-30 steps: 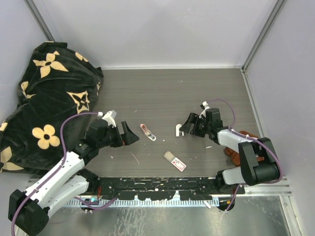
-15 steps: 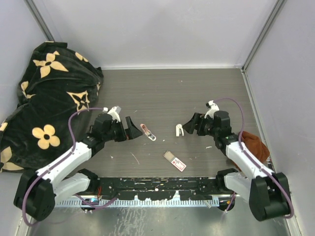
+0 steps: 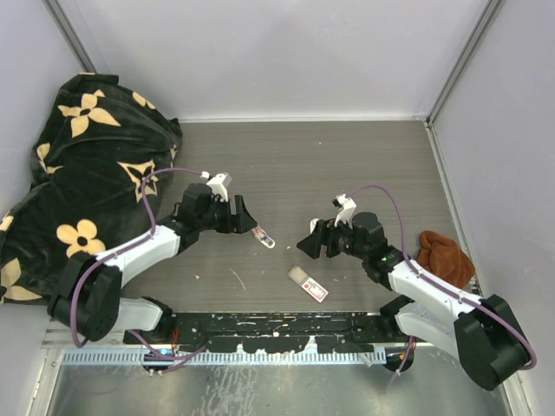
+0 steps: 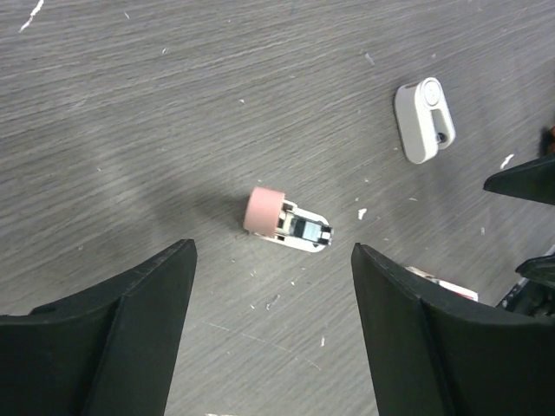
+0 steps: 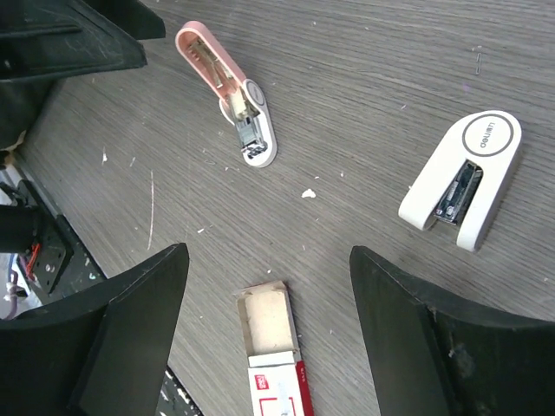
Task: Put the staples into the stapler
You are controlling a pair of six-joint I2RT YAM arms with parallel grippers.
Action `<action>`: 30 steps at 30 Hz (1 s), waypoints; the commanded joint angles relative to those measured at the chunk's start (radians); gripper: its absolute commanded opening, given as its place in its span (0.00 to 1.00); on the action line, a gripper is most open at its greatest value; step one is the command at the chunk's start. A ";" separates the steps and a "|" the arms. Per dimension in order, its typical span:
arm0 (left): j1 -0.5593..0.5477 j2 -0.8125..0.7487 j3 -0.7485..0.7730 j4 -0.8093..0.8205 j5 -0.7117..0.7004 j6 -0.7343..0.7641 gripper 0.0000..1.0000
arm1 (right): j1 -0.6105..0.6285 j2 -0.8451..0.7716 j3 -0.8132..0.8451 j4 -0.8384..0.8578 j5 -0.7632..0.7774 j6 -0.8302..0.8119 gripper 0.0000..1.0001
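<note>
A pink-and-white stapler (image 3: pixel 260 232) (image 4: pixel 286 224) (image 5: pixel 230 91) lies hinged open on the dark wood table. My left gripper (image 3: pixel 245 215) (image 4: pixel 273 258) hovers open just left of and above it, holding nothing. A second, white stapler (image 4: pixel 423 120) (image 5: pixel 464 178) lies further right. The staples box (image 3: pixel 308 283) (image 5: pixel 276 360), red-and-white with its tan tray slid partly out, lies nearer the front; the exposed tray end is bare card. My right gripper (image 3: pixel 309 239) (image 5: pixel 267 256) stands open above the box's tray end, holding nothing.
A black blanket with cream flowers (image 3: pixel 82 173) is heaped at the left. A brown cloth (image 3: pixel 444 256) lies by the right wall. Small white scraps (image 5: pixel 305 193) dot the table (image 3: pixel 295 165). The black rail (image 3: pixel 277 322) runs along the front edge.
My left gripper has reached forward and right to the pink stapler, its jaws slightly narrower. My right gripper has swung left and toward the front, over the box's tray end.
</note>
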 commanded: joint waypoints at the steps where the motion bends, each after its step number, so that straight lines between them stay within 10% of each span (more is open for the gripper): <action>1: 0.003 0.088 0.047 0.145 0.037 0.075 0.70 | 0.023 0.048 0.015 0.131 0.035 0.008 0.80; 8: -0.007 0.186 0.092 0.152 0.052 0.125 0.50 | 0.097 0.157 0.069 0.148 0.101 -0.034 0.76; 30: -0.056 0.194 0.084 0.148 0.054 0.150 0.44 | 0.344 0.682 0.340 0.342 0.344 -0.335 0.54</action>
